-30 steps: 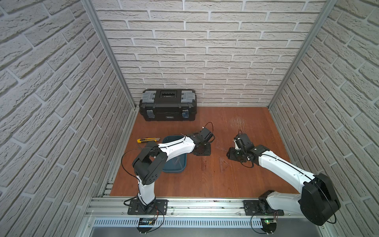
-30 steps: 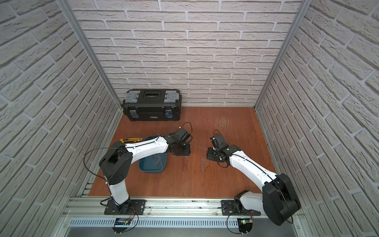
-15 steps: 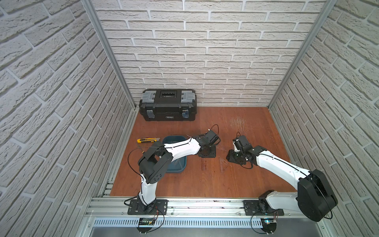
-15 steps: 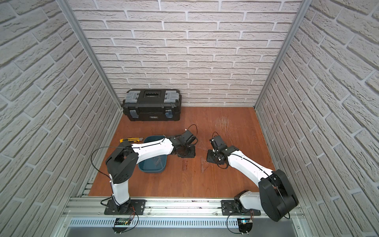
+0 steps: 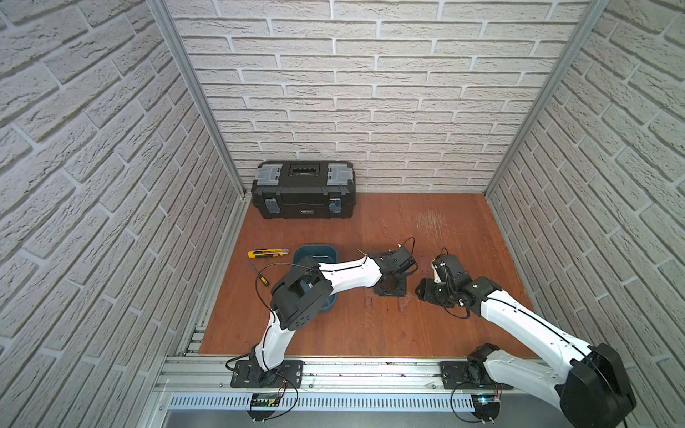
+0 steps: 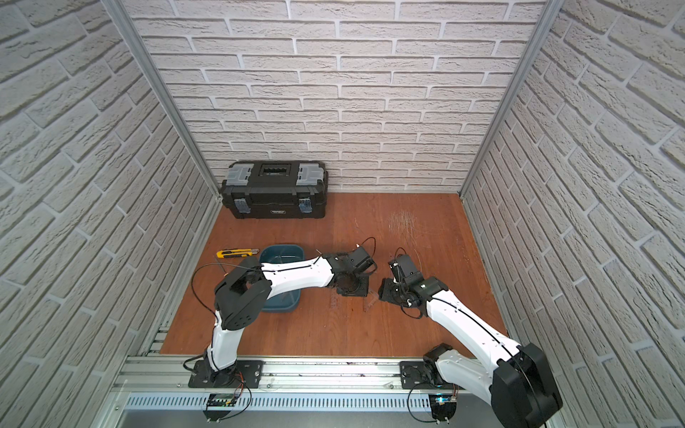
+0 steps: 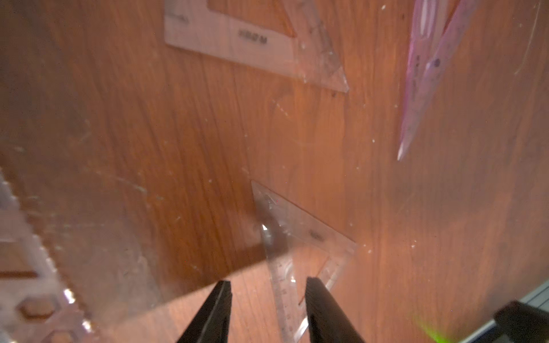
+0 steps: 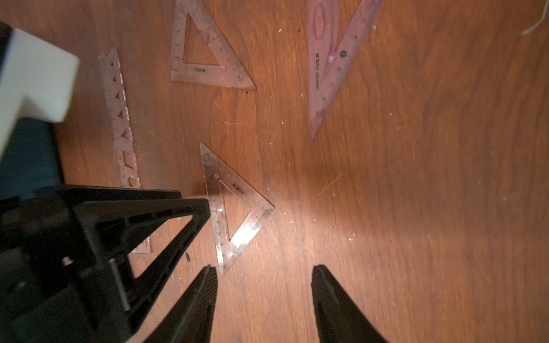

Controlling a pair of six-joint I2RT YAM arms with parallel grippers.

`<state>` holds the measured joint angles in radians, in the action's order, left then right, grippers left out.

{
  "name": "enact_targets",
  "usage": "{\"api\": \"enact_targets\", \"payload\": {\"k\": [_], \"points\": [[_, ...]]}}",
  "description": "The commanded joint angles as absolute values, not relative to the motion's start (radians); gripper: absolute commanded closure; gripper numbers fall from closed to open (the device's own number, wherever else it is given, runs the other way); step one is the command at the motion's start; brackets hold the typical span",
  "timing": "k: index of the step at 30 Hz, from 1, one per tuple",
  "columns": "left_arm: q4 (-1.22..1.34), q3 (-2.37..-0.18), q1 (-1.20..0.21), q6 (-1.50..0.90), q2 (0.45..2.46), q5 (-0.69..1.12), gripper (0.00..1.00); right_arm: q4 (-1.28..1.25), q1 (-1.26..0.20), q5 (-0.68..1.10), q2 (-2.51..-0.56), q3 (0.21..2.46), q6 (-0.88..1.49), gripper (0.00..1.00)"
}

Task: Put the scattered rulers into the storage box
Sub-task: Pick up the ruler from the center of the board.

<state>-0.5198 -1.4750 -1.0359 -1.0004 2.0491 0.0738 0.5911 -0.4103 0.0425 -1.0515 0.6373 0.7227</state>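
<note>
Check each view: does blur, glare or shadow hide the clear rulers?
Left wrist view: motion-blurred; the small triangle ruler is smeared, a glint on one corner, a dark shadow beside it. Right wrist view: sharper, print on the rulers readable, a bright glare patch over that triangle. Both top views: evenly lit and sharp, yet the rulers nearly vanish against the wooden floor.

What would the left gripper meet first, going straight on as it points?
The left gripper would likely meet the small clear set square, lying just ahead between its open jaws; depth unclear.

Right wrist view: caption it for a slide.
Open right gripper near a small clear set square; three more rulers lie beyond.
</note>
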Motion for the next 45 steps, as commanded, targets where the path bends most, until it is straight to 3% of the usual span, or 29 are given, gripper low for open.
{"api": "enact_targets", "payload": {"k": [1, 45], "points": [[-0.582, -1.524, -1.055, -1.017, 2.077, 0.044, 0.53, 0.618, -0.406, 0.04, -0.999, 0.623, 0.736, 0.44], [-0.868, -1.761, -1.133, -0.972, 2.306, -0.038, 0.62, 0.691, -0.406, 0.042, -0.672, 0.502, 0.799, 0.43]]}}
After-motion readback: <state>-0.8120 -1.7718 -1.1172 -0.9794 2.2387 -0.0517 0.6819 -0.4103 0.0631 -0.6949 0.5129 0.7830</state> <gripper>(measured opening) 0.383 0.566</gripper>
